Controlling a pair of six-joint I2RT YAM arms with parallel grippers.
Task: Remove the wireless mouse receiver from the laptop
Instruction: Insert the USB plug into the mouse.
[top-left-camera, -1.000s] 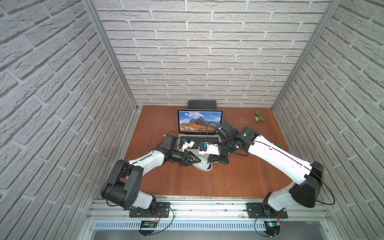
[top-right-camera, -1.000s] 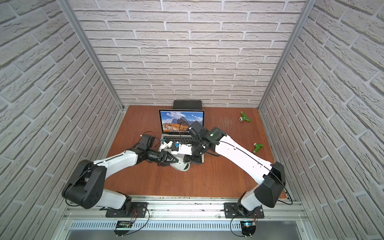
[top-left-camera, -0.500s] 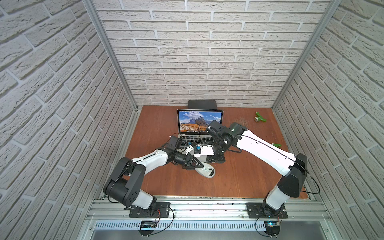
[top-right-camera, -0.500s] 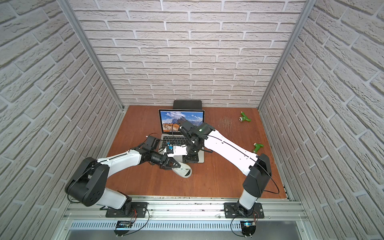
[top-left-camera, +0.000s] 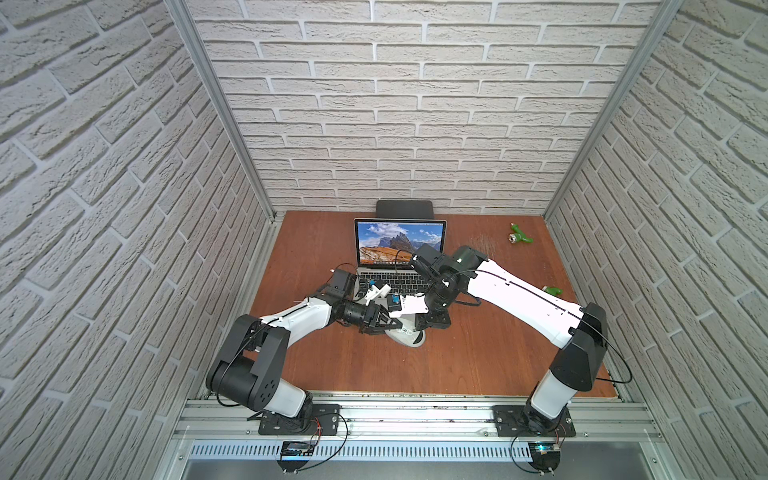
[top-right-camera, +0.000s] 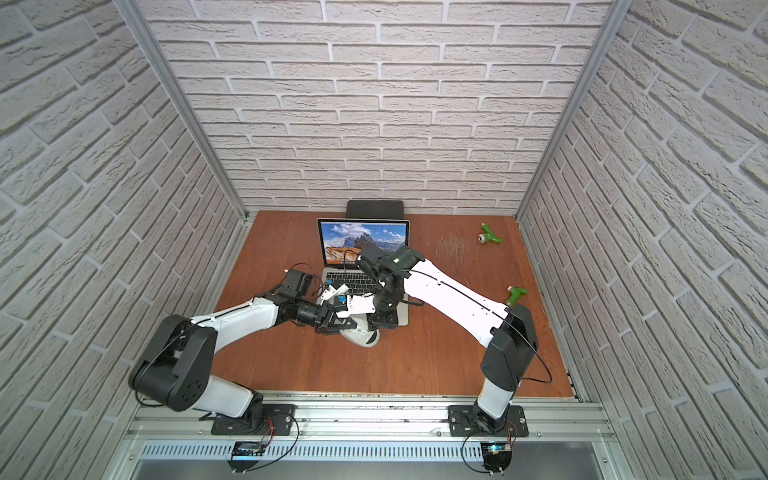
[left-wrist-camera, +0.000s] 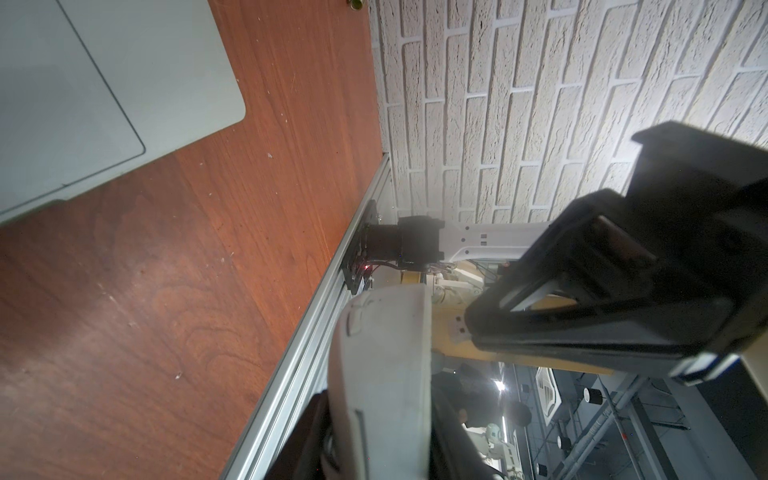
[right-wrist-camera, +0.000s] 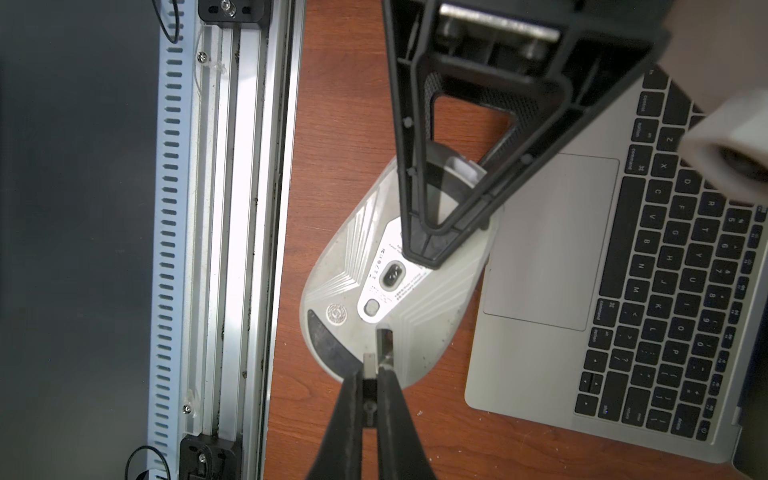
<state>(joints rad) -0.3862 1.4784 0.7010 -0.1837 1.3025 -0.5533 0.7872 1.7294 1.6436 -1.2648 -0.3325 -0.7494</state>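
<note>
The silver laptop (top-left-camera: 401, 249) (top-right-camera: 363, 245) stands open at the back middle of the table; its trackpad and black keys fill one side of the right wrist view (right-wrist-camera: 561, 249). My right gripper (right-wrist-camera: 370, 374) (top-left-camera: 436, 328) is shut on the wireless mouse receiver (right-wrist-camera: 369, 360), a tiny whitish stub. The stub is free of the laptop and hangs at the mouth of a slot in the underside of the light-grey mouse (right-wrist-camera: 399, 286) (top-left-camera: 409, 336). My left gripper (left-wrist-camera: 382, 436) (top-left-camera: 384, 322) is shut on that mouse, held bottom-up by the laptop's front edge.
A dark grey pad (top-left-camera: 404, 208) lies behind the laptop. Two small green pieces (top-left-camera: 519, 237) (top-left-camera: 552, 291) sit at the back right and right side. An aluminium rail (right-wrist-camera: 232, 208) runs along the table's front edge, close to the mouse. Brick walls enclose three sides.
The right arm has swung and straightened while its gripper has come down closer to the mouse. The left gripper and the mouse have shifted only slightly. Both grips are unchanged.
</note>
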